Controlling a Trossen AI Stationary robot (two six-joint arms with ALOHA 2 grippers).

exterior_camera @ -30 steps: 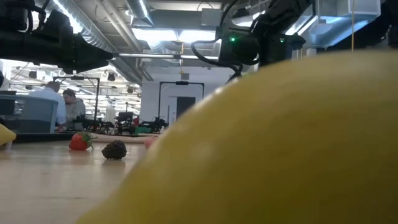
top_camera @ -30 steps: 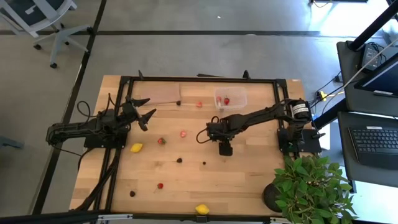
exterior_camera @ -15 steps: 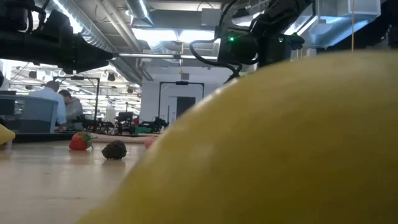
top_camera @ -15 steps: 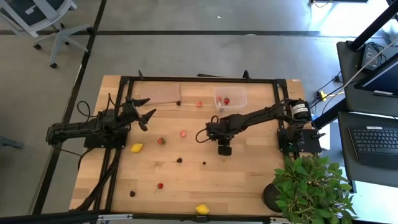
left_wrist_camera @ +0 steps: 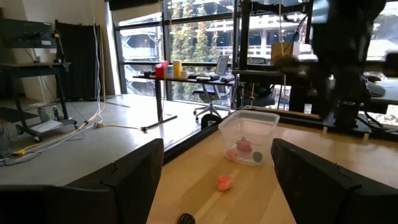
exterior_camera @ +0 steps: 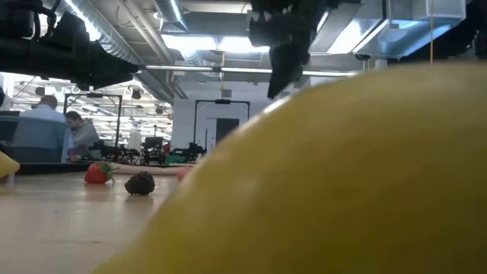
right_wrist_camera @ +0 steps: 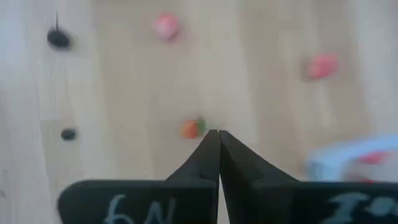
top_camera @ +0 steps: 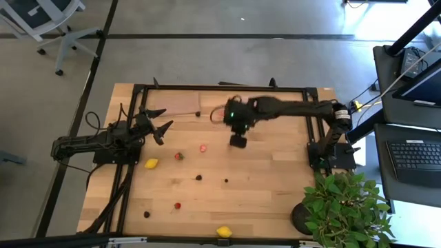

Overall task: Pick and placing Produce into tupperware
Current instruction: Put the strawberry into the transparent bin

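Hanging above the wooden table, the right gripper is seen with its two dark fingers pressed tight together. Nothing is pinched between them. Past the closed tips, a small red strawberry piece is seen on the wood, just beside the tips. Two more red pieces are seen farther out, and two dark berries lie off to one side. A corner of the clear tub is seen to the other side of the closed jaws, with something red inside it.

From above, the right gripper is seen over the far middle of the table, with the long dark arm stretched out behind it.

The left gripper is held near the far left part of the table, and its fingers are spread wide apart. Nothing is held in them. Between and beyond these open jaws, the clear tub is seen resting on the table, well apart from them. A few small fruit pieces are seen inside it. A red piece lies on the wood between the tub and the jaws, and a dark berry lies closer still.

Other fruit is spread over the table, well apart from both grippers: a yellow lemon, a second lemon at the near edge, and a strawberry.
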